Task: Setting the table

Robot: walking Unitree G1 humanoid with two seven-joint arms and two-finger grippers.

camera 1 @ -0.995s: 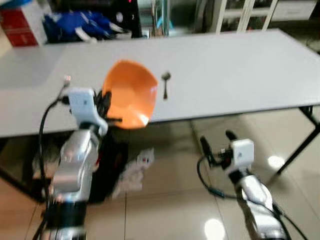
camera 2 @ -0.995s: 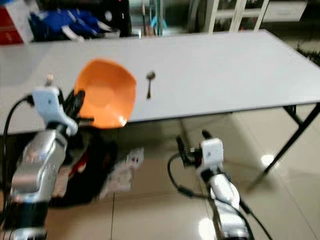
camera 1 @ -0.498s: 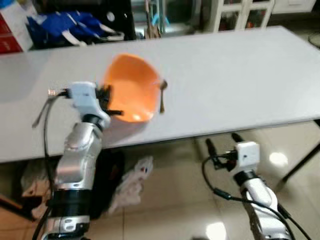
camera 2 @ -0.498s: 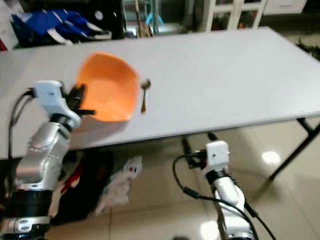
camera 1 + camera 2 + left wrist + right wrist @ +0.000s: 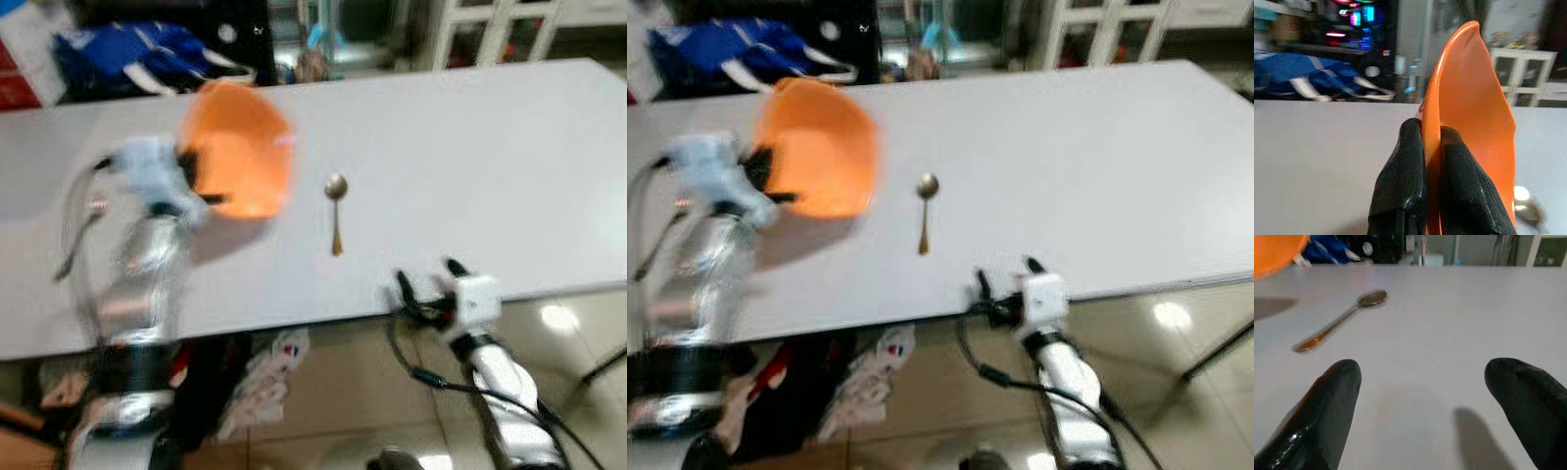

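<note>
One orange bowl (image 5: 238, 147), gripped by left end effector (image 5: 1425, 147)

A long white table (image 5: 509, 166) stands on glossy tiled floor (image 5: 578, 343), with white cabinets (image 5: 490, 29) behind.

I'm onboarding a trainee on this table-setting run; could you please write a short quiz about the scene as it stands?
1. True or false: the left tool is shut on the rim of the orange bowl.
2. What lies flat on the table, to the right of the bowl?
3. The right tool is: A) holding the spoon, B) open at the table's near edge, C) inside the bowl.

Key
1. True; the bowl is held tilted above the table.
2. A spoon.
3. B.
</note>
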